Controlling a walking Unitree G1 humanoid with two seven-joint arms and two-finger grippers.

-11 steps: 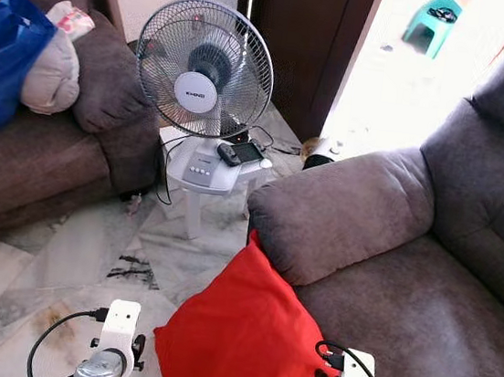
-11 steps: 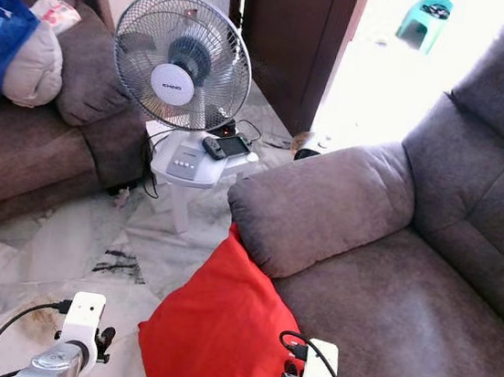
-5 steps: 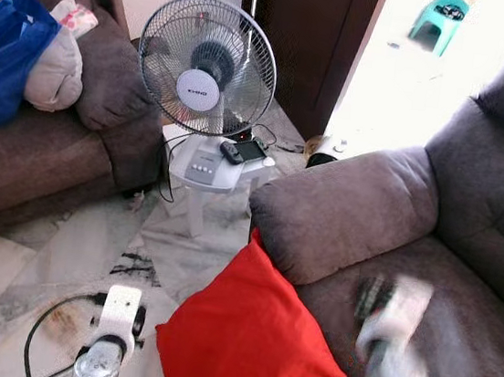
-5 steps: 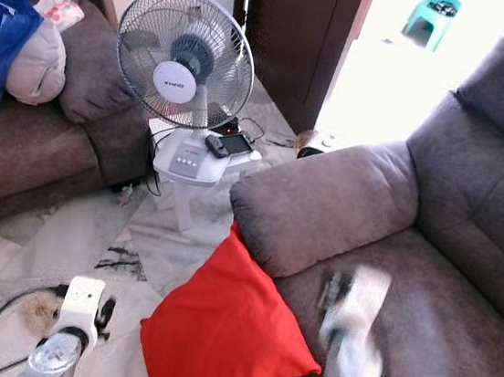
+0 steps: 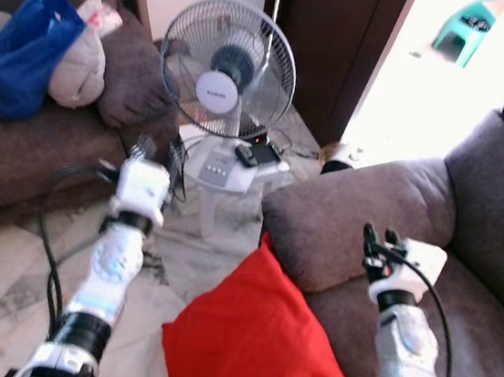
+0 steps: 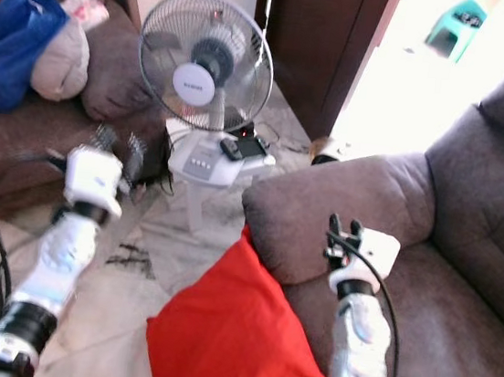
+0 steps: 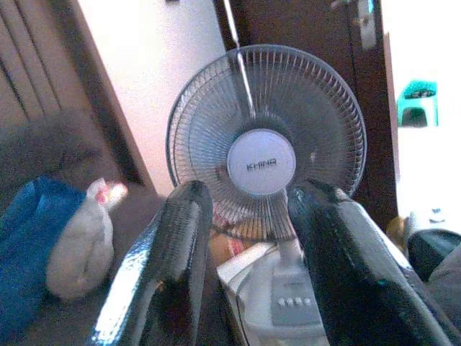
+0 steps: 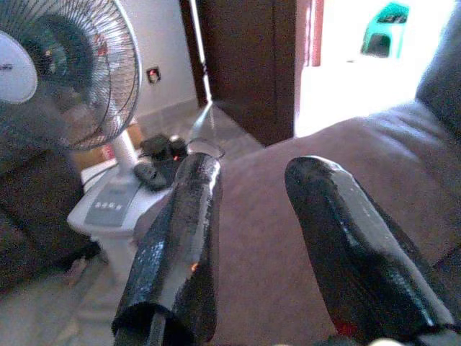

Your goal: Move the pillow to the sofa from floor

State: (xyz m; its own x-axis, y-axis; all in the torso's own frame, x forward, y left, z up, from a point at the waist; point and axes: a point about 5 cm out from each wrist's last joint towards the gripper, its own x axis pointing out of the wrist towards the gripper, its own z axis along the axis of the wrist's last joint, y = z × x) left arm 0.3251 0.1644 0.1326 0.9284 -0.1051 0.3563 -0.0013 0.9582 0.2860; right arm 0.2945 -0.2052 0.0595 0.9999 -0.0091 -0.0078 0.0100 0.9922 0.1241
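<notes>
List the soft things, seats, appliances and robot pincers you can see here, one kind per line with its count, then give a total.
Red pillows: 1
Sofas: 2, grey sofa, brown sofa
Fans: 1
Blue bags: 1
Beige bundles: 1
Robot pincers: 2, left pincer, right pincer
Green plastic chairs: 1
Total: 9

Both arms now raised, left gripper (image 5: 155, 152) and right gripper (image 5: 380, 238) up.
</notes>
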